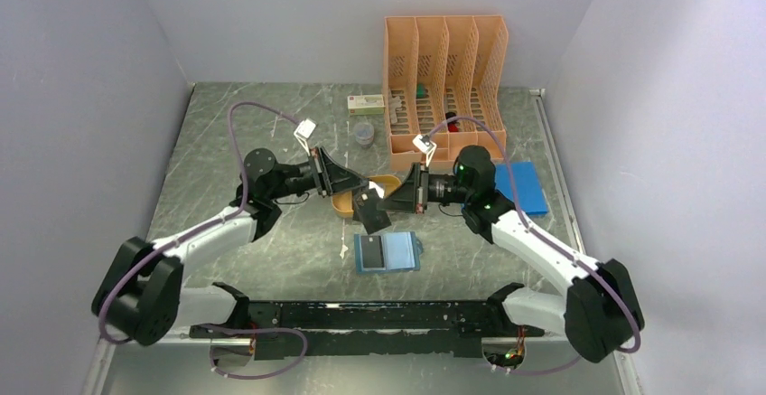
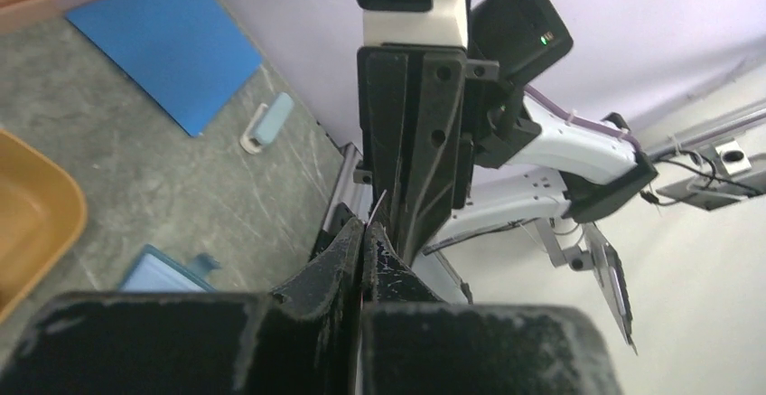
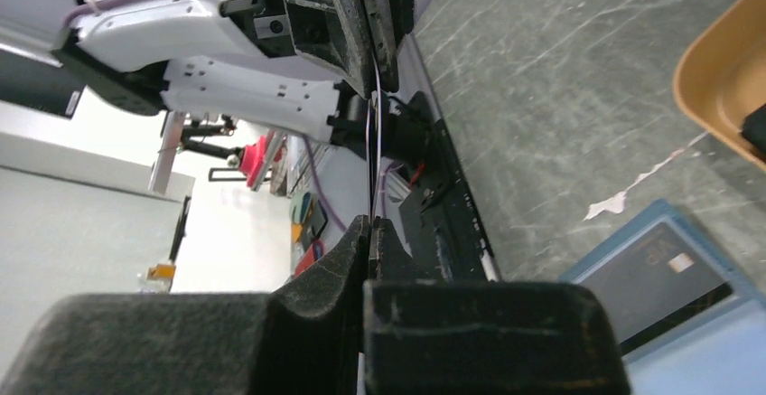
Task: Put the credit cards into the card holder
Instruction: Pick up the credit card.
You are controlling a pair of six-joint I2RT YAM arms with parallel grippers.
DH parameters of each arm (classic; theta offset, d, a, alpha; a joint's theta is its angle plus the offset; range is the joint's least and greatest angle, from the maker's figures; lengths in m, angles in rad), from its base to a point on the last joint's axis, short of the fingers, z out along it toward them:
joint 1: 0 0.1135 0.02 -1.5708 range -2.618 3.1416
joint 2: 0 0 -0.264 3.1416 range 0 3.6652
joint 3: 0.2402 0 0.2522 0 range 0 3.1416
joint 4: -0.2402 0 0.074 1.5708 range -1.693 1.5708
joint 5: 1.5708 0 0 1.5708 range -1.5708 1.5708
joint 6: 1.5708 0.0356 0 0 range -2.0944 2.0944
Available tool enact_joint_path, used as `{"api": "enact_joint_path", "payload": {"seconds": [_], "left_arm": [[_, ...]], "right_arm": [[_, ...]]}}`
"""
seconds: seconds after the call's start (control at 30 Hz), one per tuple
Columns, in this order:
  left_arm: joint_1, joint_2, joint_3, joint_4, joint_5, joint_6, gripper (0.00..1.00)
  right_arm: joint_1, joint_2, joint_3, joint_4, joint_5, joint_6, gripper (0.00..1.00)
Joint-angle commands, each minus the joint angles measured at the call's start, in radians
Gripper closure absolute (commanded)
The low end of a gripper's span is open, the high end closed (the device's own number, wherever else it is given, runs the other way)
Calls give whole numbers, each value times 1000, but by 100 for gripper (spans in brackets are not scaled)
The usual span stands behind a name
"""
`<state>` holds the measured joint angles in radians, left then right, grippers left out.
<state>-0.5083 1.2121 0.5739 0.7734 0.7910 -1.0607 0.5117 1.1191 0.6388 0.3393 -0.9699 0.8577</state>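
The credit card (image 1: pixel 371 209) hung in the air over the middle of the desk (image 1: pixel 271 142), tilted, with its lower corner pointing down toward the card holder (image 1: pixel 403 252). My left gripper (image 2: pixel 363 232) was closed on one edge of it. My right gripper (image 3: pixel 368 228) was closed on the opposite edge, so the two sets of jaws faced each other with the card pinched between them. From both wrist views the card showed only as a thin line running from one pair of closed fingers to the other.

The card holder lay open and flat just below, near the middle of the desk's near edge. A second card (image 1: pixel 369 251), equally dark, lay on its left half; I could not tell whether it sat inside a pocket or merely on top.

Just behind the held card sat the orange tray (image 1: pixel 345 203), partly hidden by my grippers. A blue sheet (image 1: pixel 526 187) lay flat near the desk's right edge. Along the far edge stood an orange file rack (image 1: pixel 444 70), with a clear cup (image 1: pixel 363 133) and a small box (image 1: pixel 366 103) to its left.
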Motion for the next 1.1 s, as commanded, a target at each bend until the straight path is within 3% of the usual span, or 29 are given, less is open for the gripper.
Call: {"api": "enact_joint_path", "payload": {"seconds": [0.0, 0.27, 0.43, 0.67, 1.07], "left_arm": [[57, 128, 64, 187, 34, -49, 95], [122, 368, 97, 544, 106, -227, 95], [161, 437, 120, 523, 116, -179, 95], [214, 568, 156, 623, 143, -213, 95], [252, 696, 338, 465, 144, -87, 95]], "right_arm": [[5, 98, 88, 47, 20, -59, 100], [4, 287, 208, 23, 34, -151, 100], [-8, 397, 242, 26, 37, -193, 100], [-19, 532, 286, -8, 60, -253, 100], [-63, 675, 381, -36, 90, -274, 100]]}}
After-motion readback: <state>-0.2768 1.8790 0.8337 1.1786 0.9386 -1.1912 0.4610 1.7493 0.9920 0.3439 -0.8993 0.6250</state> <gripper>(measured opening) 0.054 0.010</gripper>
